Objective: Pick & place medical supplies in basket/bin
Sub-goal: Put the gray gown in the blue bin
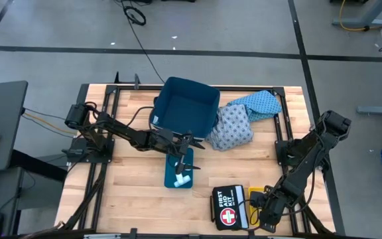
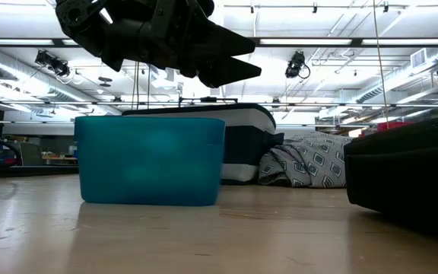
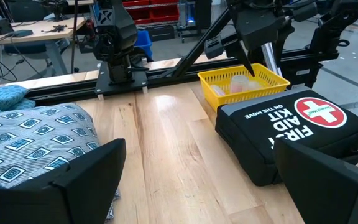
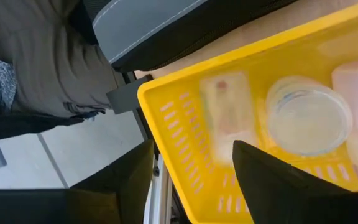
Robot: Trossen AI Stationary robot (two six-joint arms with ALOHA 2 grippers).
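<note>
Hovering open-jawed, left gripper hangs over the small teal tray holding white rolls mid-table. Right gripper, fingers apart, sits above the yellow basket at the near right edge. Rolls look light, stiff, prone to rolling; pinch across the middle.
</note>
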